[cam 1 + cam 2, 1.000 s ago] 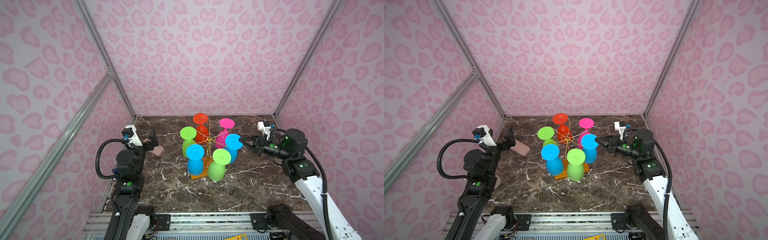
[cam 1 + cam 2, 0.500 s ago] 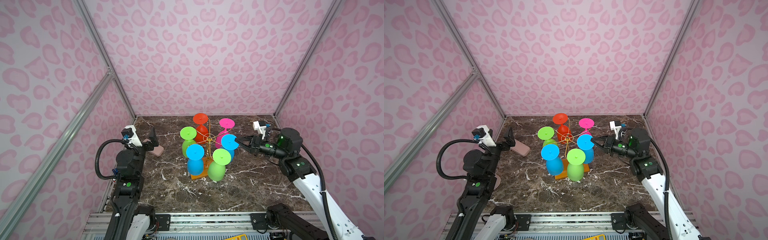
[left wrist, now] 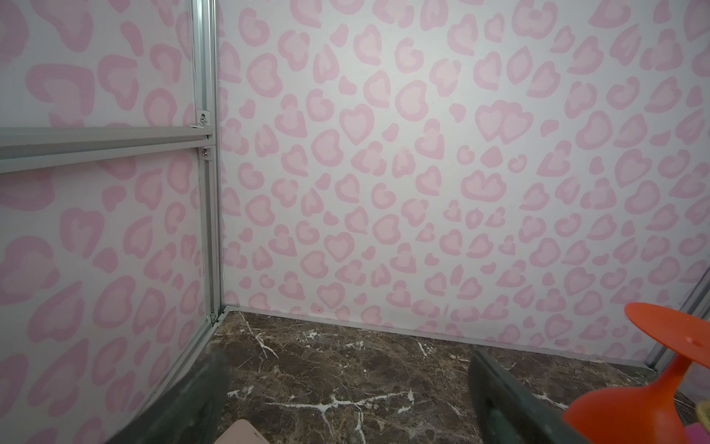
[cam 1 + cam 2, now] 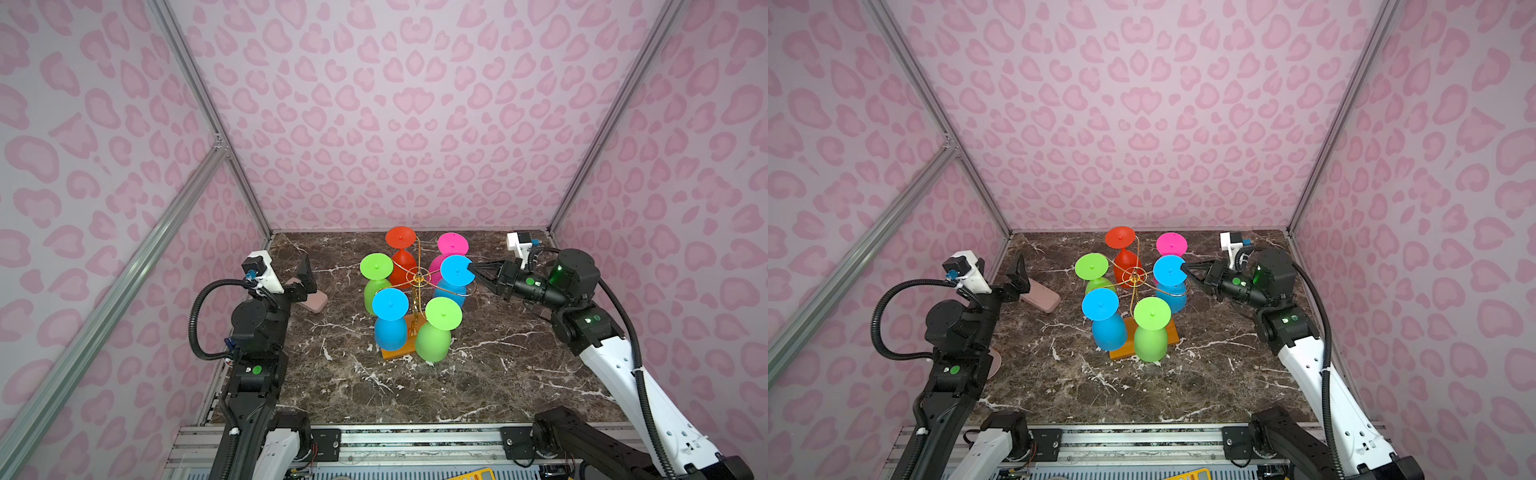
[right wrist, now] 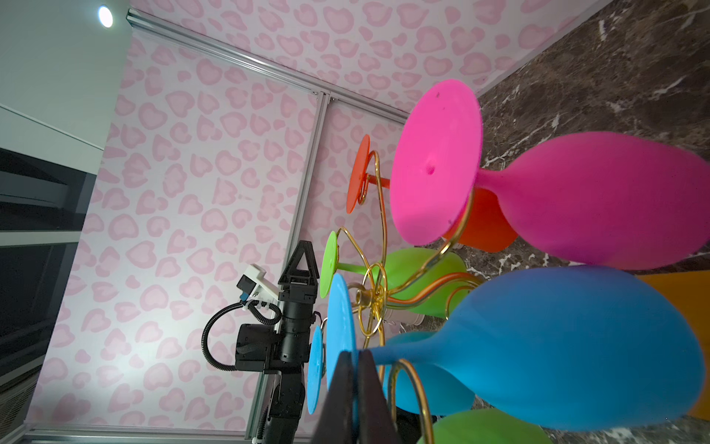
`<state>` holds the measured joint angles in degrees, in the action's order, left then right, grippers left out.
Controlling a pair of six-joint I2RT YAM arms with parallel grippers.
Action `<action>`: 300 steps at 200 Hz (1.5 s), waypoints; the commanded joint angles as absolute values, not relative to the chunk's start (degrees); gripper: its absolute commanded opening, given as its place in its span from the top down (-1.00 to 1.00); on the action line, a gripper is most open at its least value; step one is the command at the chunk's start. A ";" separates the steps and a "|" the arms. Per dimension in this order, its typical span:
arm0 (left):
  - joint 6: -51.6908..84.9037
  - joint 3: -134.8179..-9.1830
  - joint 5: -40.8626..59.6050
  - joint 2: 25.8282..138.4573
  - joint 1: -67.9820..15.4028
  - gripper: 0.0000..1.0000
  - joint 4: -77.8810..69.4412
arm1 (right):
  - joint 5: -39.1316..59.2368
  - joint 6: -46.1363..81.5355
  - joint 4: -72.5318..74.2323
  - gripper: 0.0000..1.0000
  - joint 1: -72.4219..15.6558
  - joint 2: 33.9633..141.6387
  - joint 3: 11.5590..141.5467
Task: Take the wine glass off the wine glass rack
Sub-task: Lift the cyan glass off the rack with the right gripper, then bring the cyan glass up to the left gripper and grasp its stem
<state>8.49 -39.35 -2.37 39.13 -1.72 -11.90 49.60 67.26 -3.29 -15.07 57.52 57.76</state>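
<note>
Trouble brews mid-table: right gripper (image 4: 473,266), clamped on the foot rim of the blue wine glass (image 4: 455,272) hanging on the rack (image 4: 417,276) toward the table's (image 4: 498,374) right edge, could lose that thin rim, or snag stem on wire and topple everything. Left gripper (image 3: 345,403) sits spread open.

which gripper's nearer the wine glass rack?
Right. The right gripper, shut, touches a blue glass hanging on the wine glass rack; the left gripper sits open, apart, off the rack's left side.
</note>
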 commanded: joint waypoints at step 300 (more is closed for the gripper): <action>36.21 -82.83 48.76 60.82 -4.08 -0.62 -3.43 | 45.53 36.64 -8.64 1.00 1.22 63.88 88.74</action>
